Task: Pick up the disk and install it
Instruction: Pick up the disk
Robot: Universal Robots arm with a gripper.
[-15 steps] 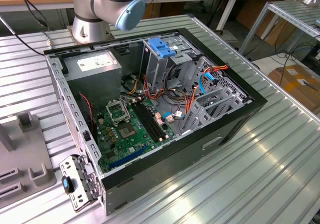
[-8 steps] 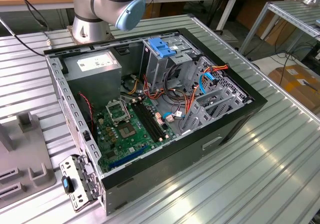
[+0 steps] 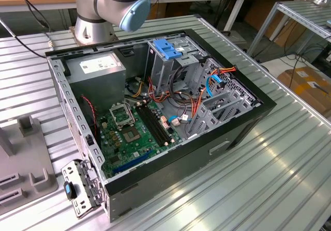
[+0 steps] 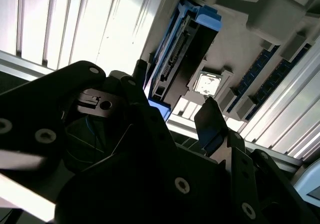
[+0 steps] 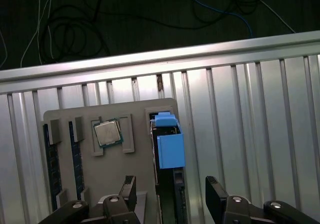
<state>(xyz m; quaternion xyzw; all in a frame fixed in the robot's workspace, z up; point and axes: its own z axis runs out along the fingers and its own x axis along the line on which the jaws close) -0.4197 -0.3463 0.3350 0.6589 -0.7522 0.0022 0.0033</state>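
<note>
1 gripper [image 5: 171,193], jaws apart, over 1 disk [image 5: 169,148]; 1 CPU [image 5: 106,133] beside

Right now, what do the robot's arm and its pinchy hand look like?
The arm is a fat, shiny silver-grey tube with a round light-blue cap on its joint. In the first wrist view, the gripper is black, made of flat angular plates dotted with round silvery screws, ending in two stubby black fingers.
</note>
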